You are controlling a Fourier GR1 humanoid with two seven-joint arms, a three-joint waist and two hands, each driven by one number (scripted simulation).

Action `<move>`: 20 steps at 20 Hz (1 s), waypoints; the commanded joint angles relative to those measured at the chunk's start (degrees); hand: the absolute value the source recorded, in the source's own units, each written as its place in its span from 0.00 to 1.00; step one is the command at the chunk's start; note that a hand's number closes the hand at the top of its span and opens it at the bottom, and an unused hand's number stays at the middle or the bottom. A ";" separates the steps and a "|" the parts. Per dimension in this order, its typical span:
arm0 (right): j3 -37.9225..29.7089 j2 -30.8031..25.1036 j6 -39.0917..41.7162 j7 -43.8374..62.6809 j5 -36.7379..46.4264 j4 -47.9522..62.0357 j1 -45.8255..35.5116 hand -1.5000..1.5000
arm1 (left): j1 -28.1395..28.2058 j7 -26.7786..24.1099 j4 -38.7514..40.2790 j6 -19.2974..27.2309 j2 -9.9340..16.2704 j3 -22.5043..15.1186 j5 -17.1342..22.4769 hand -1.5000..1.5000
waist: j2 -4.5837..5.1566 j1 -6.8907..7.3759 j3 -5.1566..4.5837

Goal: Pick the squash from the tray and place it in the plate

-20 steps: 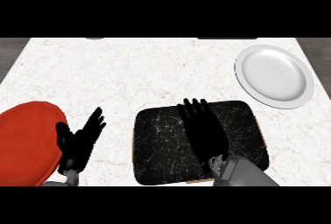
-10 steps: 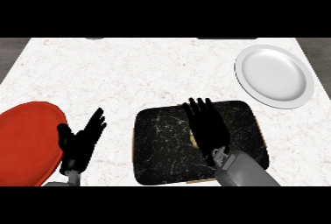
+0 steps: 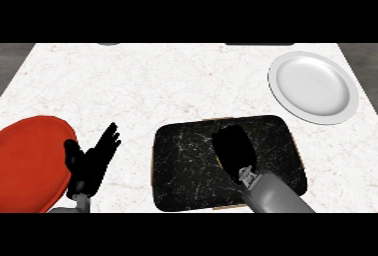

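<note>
- The right hand [image 3: 235,146] is lying over the middle of the dark tray [image 3: 184,170], and its fingers are looking bunched and bent downward rather than spread; what they are closing on is hidden beneath them.
- The squash itself is showing nowhere: judging by the task, it is sitting on the tray under that hand, which is covering it because the approach is coming from straight above.
- The left hand [image 3: 92,160] is resting open with fingers up, between the tray and the red plate [image 3: 29,155], out of the way.
- The white plate [image 3: 314,87], the goal, is lying well apart from the tray, toward the far right of the counter [image 3: 148,80], and holding nothing.
- Compared with half a second ago, the right hand's fingers were pointing flat and straight across the tray; now they are drawing in and tipping down, while the left hand is staying as it was.
</note>
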 commanded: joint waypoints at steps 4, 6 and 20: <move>-2.06 -0.25 -3.74 -6.53 5.51 1.92 -0.21 1.00 | 1.51 0.54 -1.57 -0.58 -0.55 0.57 -1.45 0.50 | 0.13 -0.08 0.03; -0.74 -3.54 -6.91 -6.71 3.82 -6.97 7.19 1.00 | 2.67 1.89 -4.19 -0.82 0.08 0.69 -0.44 0.50 | 0.01 -0.37 0.04; -12.97 -4.76 -33.91 -24.42 -22.74 -37.42 34.82 1.00 | 3.89 1.04 -3.87 0.13 -0.87 0.70 -0.63 0.50 | -0.30 -1.94 0.12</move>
